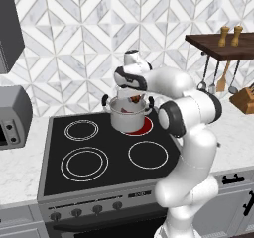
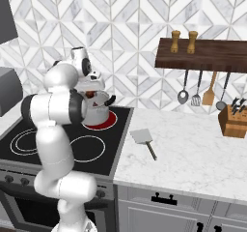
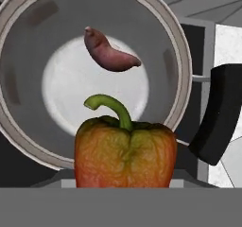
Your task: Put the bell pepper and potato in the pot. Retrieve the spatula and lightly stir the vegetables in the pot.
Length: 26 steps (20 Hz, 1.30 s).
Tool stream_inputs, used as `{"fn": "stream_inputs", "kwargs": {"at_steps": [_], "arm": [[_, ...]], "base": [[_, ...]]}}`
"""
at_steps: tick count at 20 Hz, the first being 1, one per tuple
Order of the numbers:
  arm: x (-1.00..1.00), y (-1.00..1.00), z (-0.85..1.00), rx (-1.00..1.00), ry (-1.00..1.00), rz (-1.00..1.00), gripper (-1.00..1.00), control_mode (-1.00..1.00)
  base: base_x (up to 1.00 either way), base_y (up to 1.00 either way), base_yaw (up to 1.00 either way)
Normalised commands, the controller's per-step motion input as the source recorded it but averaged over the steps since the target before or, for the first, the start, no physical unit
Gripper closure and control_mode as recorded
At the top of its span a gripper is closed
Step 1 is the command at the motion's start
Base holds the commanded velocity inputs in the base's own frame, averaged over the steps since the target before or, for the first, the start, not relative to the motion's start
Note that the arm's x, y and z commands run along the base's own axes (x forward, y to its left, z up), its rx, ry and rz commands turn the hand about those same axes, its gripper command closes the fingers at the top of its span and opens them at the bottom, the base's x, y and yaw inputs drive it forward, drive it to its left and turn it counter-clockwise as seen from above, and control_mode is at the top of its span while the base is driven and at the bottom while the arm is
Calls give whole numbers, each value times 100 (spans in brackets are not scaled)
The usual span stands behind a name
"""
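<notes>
Pepper (image 3: pixel 125 152) held tight in end effector (image 1: pixel 134 99), right above pot (image 1: pixel 128 114). Potato (image 3: pixel 109 52) already lies inside, below. Next: let pepper drop in, then fetch spatula (image 2: pixel 145 140) from tabletop (image 2: pixel 193 149).

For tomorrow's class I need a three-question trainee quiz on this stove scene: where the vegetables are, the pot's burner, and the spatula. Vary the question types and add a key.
1. True or false: the bell pepper already lies on the bottom of the pot.
2. Multiple choice: the pot stands on which burner of the stove? A) front left B) the glowing red rear one C) front right
3. Fill in: the spatula lies on the ____, right of the stove.

Key
1. False: it is at the gripper, above the pot's opening; a reddish, elongated potato is inside.
2. B
3. Counter
</notes>
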Motion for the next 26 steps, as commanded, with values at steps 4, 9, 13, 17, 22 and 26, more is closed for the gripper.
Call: {"fn": "stream_inputs", "kwargs": {"at_steps": [4, 9, 13, 17, 22, 26], "arm": [[3, -1, -64, 0, 0, 0, 100, -100], [6, -1, -61, 0, -3, 0, 100, -100], [-10, 0, -18, 0, -7, 0, -100, -100], [-33, -9, 9, 0, -18, 0, -100, -100], [-18, -18, 45, 0, -20, 0, -100, -100], [0, -18, 65, 0, -18, 0, -100, -100]], "base": [[0, 0, 0], [0, 0, 0], [0, 0, 0], [0, 0, 0], [0, 0, 0], [0, 0, 0]]}}
